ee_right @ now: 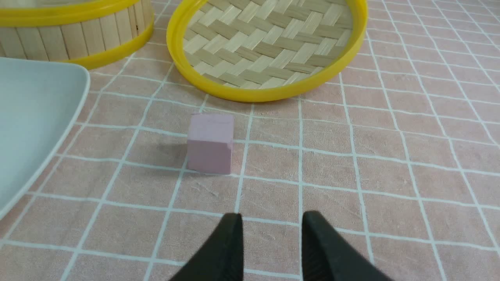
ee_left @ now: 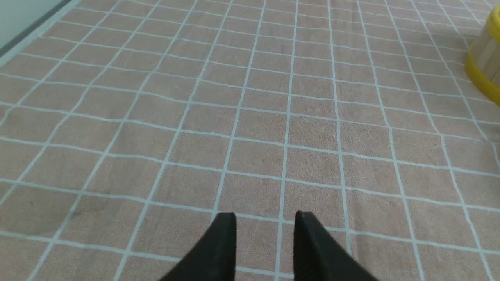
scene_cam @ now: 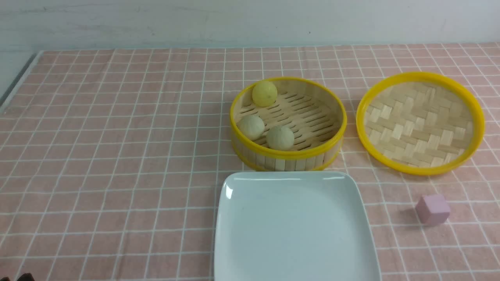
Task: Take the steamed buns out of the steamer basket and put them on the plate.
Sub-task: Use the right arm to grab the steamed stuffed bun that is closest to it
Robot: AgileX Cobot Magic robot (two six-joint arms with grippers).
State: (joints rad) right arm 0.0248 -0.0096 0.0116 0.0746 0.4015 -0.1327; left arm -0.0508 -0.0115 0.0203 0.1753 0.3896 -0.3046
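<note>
Three small round steamed buns [scene_cam: 251,127] are held in the round bamboo steamer basket [scene_cam: 289,156] with yellow rims and an upright slat wall. The pale yellow one [scene_cam: 264,93] is set against the far left of the slotted floor. The two pale beige ones are placed just beside each other at the near left, the second [scene_cam: 280,137] against the near wall.

The large glossy white square plate [scene_cam: 293,230] is laid on the robot's side of the basket, its far edge just beside the basket's wall. A shallow yellow-rimmed woven lid [scene_cam: 420,123] is laid to the right of the basket, and a small pink cube [scene_cam: 432,209] is set near the plate's right edge, all on a pink checked tablecloth [scene_cam: 117,156].

The left gripper [ee_left: 265,214] is shown over bare cloth with its black fingers parted and nothing between them. Only a piece of the basket [ee_left: 484,58] is seen, well apart from them. The right gripper [ee_right: 272,214] is likewise parted and unloaded, with the cube [ee_right: 210,142] near its tips and the lid [ee_right: 265,47], basket [ee_right: 78,35] and plate [ee_right: 35,117] beyond. No bun is touched by either. A dark sliver at the front view's bottom left corner is possibly part of an arm.
</note>
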